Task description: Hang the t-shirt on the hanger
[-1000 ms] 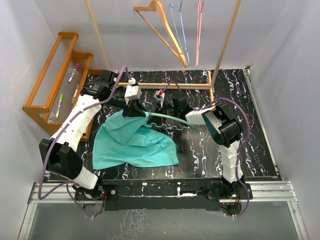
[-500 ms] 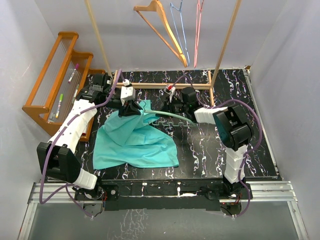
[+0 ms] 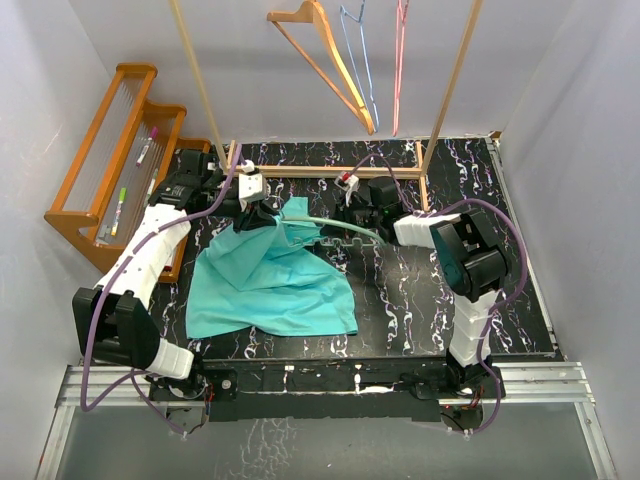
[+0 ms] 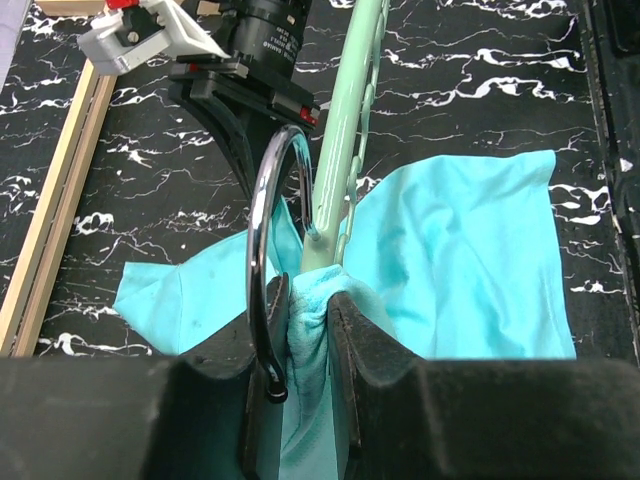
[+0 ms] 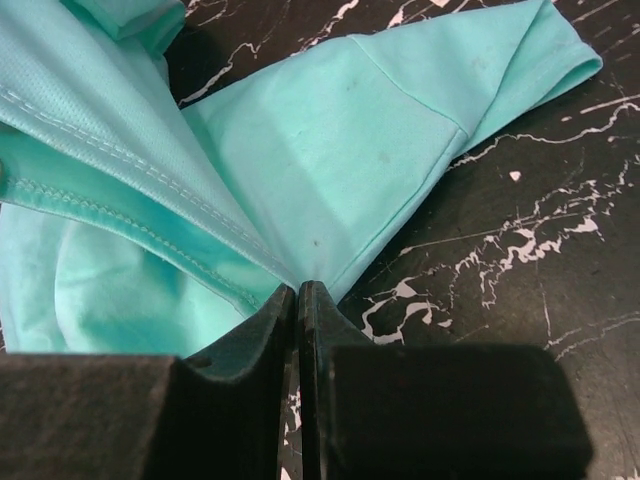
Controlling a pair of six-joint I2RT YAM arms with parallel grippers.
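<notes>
The teal t-shirt [image 3: 270,285] lies spread on the black marbled table, its far part bunched and lifted. My left gripper [image 3: 264,217] is shut on that bunch [image 4: 310,300], with cloth filling the gap between its pads. The mint hanger [image 3: 330,228] runs from the bunch towards my right arm. In the left wrist view its arm [image 4: 345,130] enters the pinched cloth, and its chrome hook [image 4: 258,220] curves beside my left finger. My right gripper [image 3: 338,220] faces the left one. Its jaws [image 5: 297,290] are pressed together where the shirt cloth [image 5: 350,130] converges.
A wooden rail frame [image 3: 330,172] with two upright posts stands just behind the grippers. An orange wooden hanger [image 3: 330,60], a blue wire hanger [image 3: 358,50] and a pink one [image 3: 398,60] hang above it. A wooden rack [image 3: 110,150] stands at the left table edge.
Both grippers have moved towards the back of the table, the right one also rightwards, farther from the left. The hanger and the bunched cloth went with them.
</notes>
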